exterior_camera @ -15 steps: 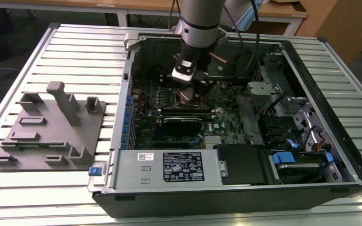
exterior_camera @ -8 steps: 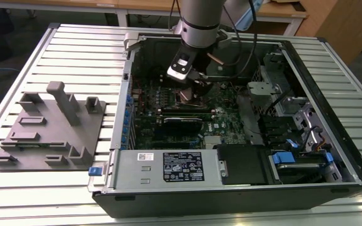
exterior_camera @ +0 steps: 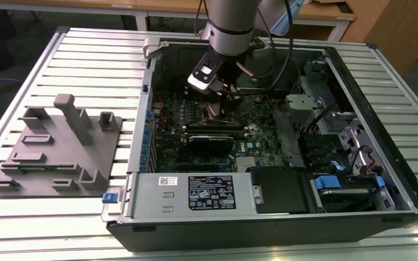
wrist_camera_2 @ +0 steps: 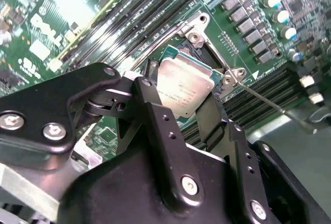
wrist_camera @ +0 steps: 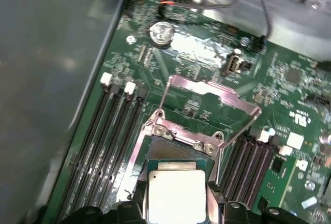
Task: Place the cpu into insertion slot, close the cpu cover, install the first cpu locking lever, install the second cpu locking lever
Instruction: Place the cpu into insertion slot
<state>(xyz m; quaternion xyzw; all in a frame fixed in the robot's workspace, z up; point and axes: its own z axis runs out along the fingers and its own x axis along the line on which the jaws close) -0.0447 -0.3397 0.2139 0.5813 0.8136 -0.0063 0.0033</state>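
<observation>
My gripper [exterior_camera: 220,99] is down inside the open computer case, over the green motherboard [exterior_camera: 260,136]. It is shut on the cpu [wrist_camera_2: 183,87], a small square chip with a silvery top, held between two black fingers [wrist_camera_2: 150,76]. The chip sits directly over the insertion slot [wrist_camera_2: 202,45], whose silvery rim and dark centre show past its far edge; I cannot tell whether they touch. In the first wrist view the cpu [wrist_camera: 176,193] lies just short of the slot's hinge [wrist_camera: 178,133]. The cpu cover [wrist_camera: 212,95] stands raised behind it, with thin wire levers [wrist_camera: 243,131] swung up.
Long black memory slots [wrist_camera: 111,131] flank the socket on both sides. The case walls [exterior_camera: 354,92], a power supply [exterior_camera: 194,193] and drive bays [exterior_camera: 343,185] hem in the board. A grey fixture block [exterior_camera: 56,152] lies on the slatted table at the exterior view's left.
</observation>
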